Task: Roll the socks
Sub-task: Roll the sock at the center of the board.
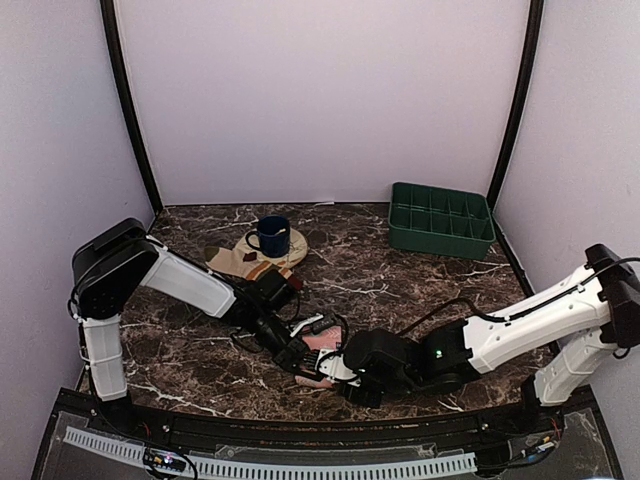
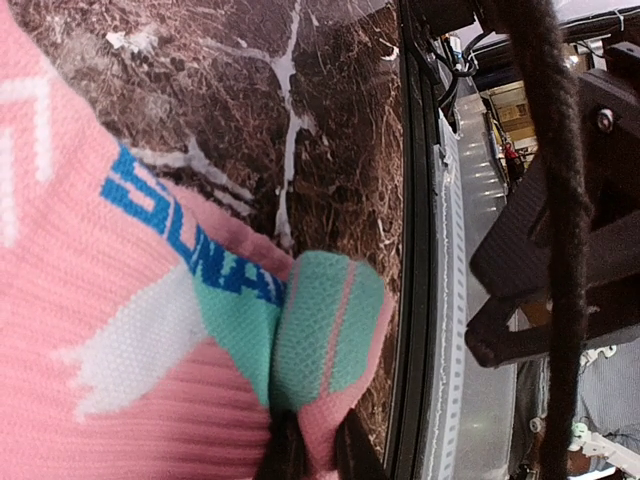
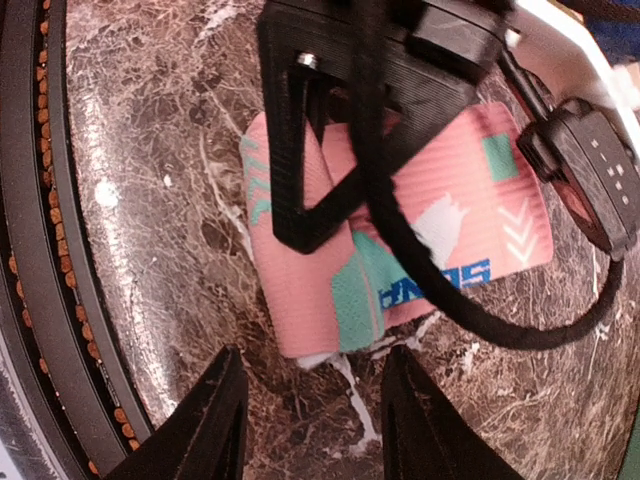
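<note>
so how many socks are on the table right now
2. The pink sock lies folded at the front, one end pinched by the left gripper. The striped sock lies farther back by the coaster holding the mug. Others may be hidden.

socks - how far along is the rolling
Done: the pink sock looks doubled over at one end, not yet a full roll. In hand: the left fingers pinch it just beside its mint patch, while the right fingers stand open just off its folded end. Left: finishing that roll, then the striped sock, lying unrolled by the coaster.
</note>
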You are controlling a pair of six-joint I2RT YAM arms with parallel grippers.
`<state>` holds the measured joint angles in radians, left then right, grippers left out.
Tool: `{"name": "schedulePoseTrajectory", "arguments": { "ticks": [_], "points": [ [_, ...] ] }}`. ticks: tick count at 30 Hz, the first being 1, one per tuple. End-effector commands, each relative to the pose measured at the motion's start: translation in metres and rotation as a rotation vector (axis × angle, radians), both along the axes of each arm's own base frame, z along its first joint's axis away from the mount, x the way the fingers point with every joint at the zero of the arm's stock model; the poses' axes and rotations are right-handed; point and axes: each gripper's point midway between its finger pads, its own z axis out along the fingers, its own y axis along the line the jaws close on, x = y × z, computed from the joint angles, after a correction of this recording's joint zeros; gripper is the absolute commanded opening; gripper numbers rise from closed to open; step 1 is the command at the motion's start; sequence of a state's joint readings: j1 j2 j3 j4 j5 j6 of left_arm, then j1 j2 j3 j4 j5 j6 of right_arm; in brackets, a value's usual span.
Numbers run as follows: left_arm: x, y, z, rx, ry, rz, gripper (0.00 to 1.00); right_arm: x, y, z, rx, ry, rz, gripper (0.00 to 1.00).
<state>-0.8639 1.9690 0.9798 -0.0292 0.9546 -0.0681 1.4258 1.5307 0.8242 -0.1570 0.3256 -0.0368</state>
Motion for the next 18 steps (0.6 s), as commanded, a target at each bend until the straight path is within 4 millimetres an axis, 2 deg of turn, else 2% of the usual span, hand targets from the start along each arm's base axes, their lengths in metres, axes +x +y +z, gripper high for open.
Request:
{"name": "schedulePoseTrajectory", "arguments": {
  "ticks": [1, 12, 18],
  "points": [
    [-0.016, 0.028, -0.037, 0.181, 0.090, 0.008, 0.00, -0.001, 0.014, -0.003, -0.063, -0.077, 0.070, 0.42],
    [-0.016, 0.028, -0.037, 0.180, 0.124, -0.011, 0.00, 0.002, 0.027, -0.031, -0.202, -0.142, 0.168, 0.44],
    [-0.017, 0.029, -0.037, 0.176, 0.134, -0.021, 0.00, 0.008, 0.026, -0.042, -0.263, -0.175, 0.176, 0.45]
  ]
}}
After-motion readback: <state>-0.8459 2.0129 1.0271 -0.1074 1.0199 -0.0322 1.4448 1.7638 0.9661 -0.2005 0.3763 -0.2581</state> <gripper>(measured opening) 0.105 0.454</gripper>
